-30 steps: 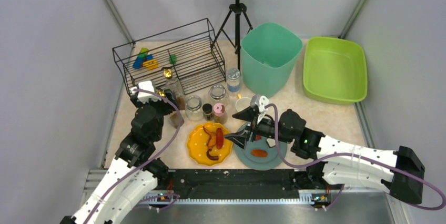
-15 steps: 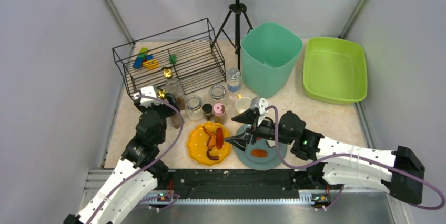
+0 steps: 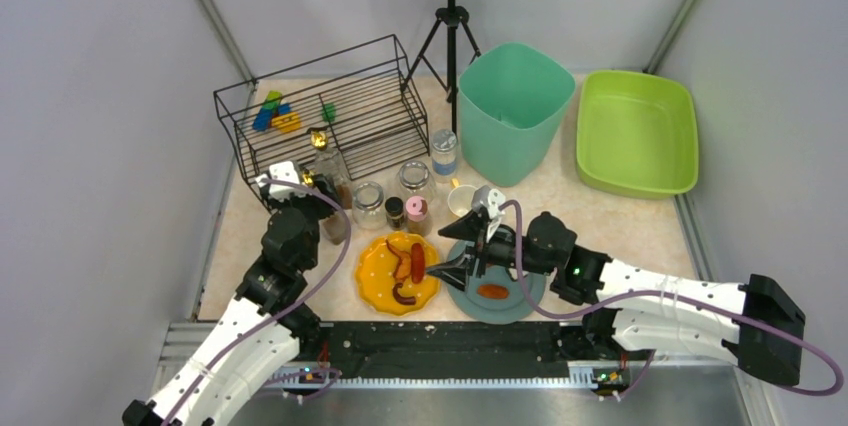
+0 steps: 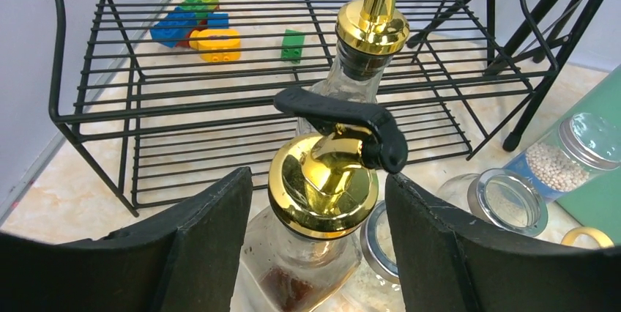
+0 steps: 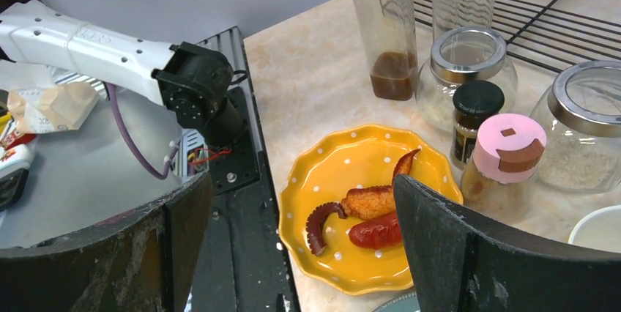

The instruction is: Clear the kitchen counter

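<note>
Worktop (image 3: 620, 216) — beige, marbled, running from the arm bases to the back wall between the grey side walls.

- Rear left: wire rack (image 4: 220, 99) holding toy bricks (image 4: 194, 30).
- Rear right: green bin (image 3: 515, 111), with a green tub (image 3: 635, 131) beside it.
- In front of the rack: two gold-capped bottles and a cluster of jars, one with a pink lid (image 5: 509, 151).
- Near edge: yellow plate (image 5: 344, 173) with a sausage (image 5: 375, 231) and a tentacle (image 5: 318, 225). A grey plate (image 3: 500, 306) just to its right holds an orange piece (image 3: 492, 291).

Left gripper (image 4: 318, 180) — open, fingers either side of the near bottle (image 4: 315, 209), with gaps visible at the cap. The far bottle (image 4: 370, 30) stands just behind it.

Right gripper (image 5: 300, 195) — open wide and empty, above the two plates.
</note>
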You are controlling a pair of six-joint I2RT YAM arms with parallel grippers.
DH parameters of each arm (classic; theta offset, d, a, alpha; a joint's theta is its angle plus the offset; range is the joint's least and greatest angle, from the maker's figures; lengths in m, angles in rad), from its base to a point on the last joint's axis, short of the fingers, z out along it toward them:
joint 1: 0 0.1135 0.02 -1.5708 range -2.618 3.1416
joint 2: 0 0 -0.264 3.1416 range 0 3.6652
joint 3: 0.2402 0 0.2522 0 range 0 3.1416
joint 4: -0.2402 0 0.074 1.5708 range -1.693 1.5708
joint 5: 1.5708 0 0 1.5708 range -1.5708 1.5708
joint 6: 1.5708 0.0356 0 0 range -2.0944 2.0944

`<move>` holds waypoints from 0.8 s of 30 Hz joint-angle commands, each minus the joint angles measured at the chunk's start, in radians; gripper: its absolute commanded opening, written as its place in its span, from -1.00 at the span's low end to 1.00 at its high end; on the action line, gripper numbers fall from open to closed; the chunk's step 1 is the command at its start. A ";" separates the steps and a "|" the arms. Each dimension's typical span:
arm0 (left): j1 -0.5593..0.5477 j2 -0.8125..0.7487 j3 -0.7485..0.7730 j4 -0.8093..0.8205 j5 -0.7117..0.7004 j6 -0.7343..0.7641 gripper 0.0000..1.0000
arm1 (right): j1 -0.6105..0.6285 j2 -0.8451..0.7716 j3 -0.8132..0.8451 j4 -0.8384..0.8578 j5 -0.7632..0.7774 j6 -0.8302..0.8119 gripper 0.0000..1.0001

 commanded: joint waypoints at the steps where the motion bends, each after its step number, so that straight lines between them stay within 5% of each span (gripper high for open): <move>1: -0.003 0.013 -0.031 0.111 0.009 -0.022 0.40 | 0.012 -0.018 -0.008 0.040 -0.015 0.011 0.84; 16: -0.002 0.009 -0.022 0.108 -0.024 -0.006 -0.33 | 0.012 -0.008 -0.041 0.045 -0.025 0.046 0.85; 18: -0.002 0.012 -0.016 0.104 -0.014 -0.002 -0.58 | 0.011 -0.008 -0.042 0.046 -0.027 0.051 0.85; 19: -0.003 0.013 -0.010 0.098 -0.022 -0.007 -0.94 | 0.012 -0.007 -0.042 0.044 -0.028 0.051 0.85; 20: -0.003 0.012 -0.004 0.090 -0.028 -0.009 -1.00 | 0.012 -0.009 -0.042 0.043 -0.027 0.053 0.85; 24: -0.002 0.001 0.023 0.063 -0.031 0.007 -1.00 | 0.012 -0.014 -0.047 0.043 -0.024 0.061 0.85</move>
